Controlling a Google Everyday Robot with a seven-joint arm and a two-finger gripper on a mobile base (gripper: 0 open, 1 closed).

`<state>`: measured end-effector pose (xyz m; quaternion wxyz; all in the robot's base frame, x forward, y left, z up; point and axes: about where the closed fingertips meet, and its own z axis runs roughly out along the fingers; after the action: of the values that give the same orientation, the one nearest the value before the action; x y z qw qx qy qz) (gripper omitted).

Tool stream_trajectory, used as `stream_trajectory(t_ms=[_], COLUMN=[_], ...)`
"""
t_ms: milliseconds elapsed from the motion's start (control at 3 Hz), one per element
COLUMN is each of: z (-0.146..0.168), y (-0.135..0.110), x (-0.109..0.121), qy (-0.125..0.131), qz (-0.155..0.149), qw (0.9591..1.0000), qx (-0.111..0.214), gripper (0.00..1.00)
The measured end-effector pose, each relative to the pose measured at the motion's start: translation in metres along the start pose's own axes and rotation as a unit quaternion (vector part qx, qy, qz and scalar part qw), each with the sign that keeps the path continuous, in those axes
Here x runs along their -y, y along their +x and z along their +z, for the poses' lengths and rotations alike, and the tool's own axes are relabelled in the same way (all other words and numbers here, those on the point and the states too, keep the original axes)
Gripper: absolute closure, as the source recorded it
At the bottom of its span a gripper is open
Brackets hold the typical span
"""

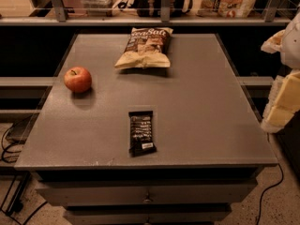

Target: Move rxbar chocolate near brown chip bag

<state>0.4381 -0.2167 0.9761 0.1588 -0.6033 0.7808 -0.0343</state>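
Red apple [78, 79], rxbar chocolate [141, 132] and brown chip bag [144, 48] on a grey table [211, 121]; gripper [285, 95] at the right edge.

Left: apple, resting alone near the table's left side. Middle: rxbar chocolate, lying flat near the front edge, long side running front to back, well apart from the brown chip bag, which lies almost straight behind it near the far edge, dark lettered end farthest from the camera. Far right: pale gripper, partly cut off, beyond the table's right side, touching nothing; fingers apart.
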Motion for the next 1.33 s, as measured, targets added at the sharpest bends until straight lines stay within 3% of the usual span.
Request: stream_trajectory(t_ms=[333, 667, 1000, 1333], z=[0.0, 0.006, 0.019, 0.035], y=[0.0, -0.004, -0.016, -0.035], x=[0.0, -0.005, -0.017, -0.029], qy=[0.0, -0.022, -0.051, -0.066], qz=[0.0, -0.03, -0.069, -0.086], qw=[1.0, 0.999, 0.9936, 0.9866], qx=[0.0, 0.024, 0.073, 0.122], gripper=[0.0, 0.0, 0.0, 0.0])
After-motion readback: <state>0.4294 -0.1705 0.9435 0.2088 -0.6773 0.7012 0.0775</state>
